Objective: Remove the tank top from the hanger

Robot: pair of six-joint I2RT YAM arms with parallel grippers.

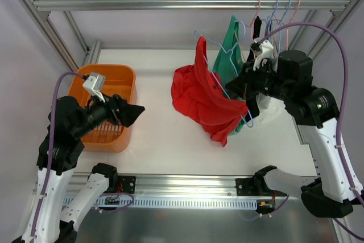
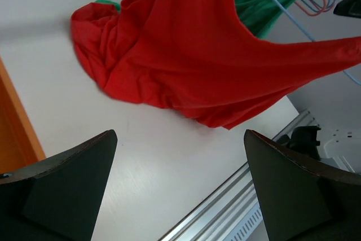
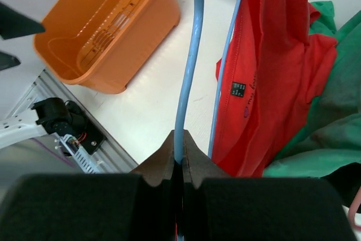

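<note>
A red tank top (image 1: 205, 95) hangs from a light blue wire hanger (image 1: 224, 58) and spills onto the white table; it also shows in the left wrist view (image 2: 186, 55) and the right wrist view (image 3: 271, 66). My right gripper (image 3: 179, 150) is shut on the blue hanger's wire (image 3: 186, 83) and holds it above the table (image 1: 236, 86). My left gripper (image 1: 133, 112) is open and empty, left of the tank top; its fingers (image 2: 67, 190) frame bare table.
A green garment (image 1: 230, 46) hangs on another hanger behind the red one. Several pink and blue hangers (image 1: 281, 9) hang on the rail at the back right. An orange basket (image 1: 125, 89) stands at the left.
</note>
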